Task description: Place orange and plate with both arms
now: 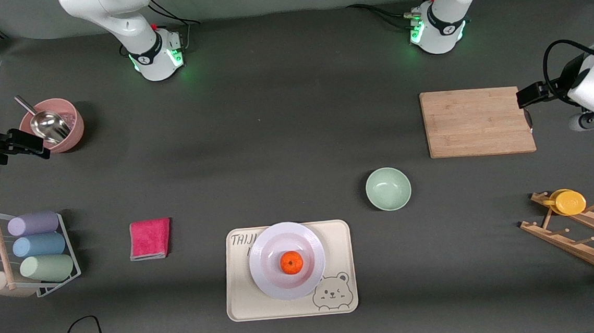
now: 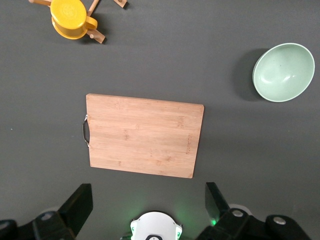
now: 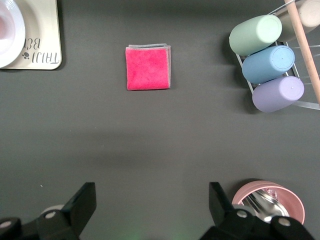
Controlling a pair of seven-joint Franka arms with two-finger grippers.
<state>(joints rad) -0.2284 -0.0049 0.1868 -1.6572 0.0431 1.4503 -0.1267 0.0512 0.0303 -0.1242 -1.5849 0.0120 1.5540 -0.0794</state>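
Note:
The orange (image 1: 291, 262) lies in the middle of the white plate (image 1: 266, 276). The plate rests on a cream tray with a bear drawing (image 1: 243, 295), near the front camera at the table's middle. My left gripper (image 2: 147, 200) is open and empty, held high over the left arm's end of the table beside the wooden cutting board (image 2: 145, 135). My right gripper (image 3: 151, 202) is open and empty, held high over the right arm's end beside the pink bowl (image 3: 295, 200). An edge of the plate (image 3: 10, 30) and the tray (image 3: 42, 35) shows in the right wrist view.
A pale green bowl (image 1: 388, 189) stands between tray and cutting board (image 1: 477, 121). A yellow cup (image 1: 568, 202) hangs on a wooden rack (image 1: 579, 243). A pink cloth (image 1: 149, 238), a rack of pastel cups (image 1: 36, 246) and a pink bowl with a metal scoop (image 1: 52, 125) are toward the right arm's end.

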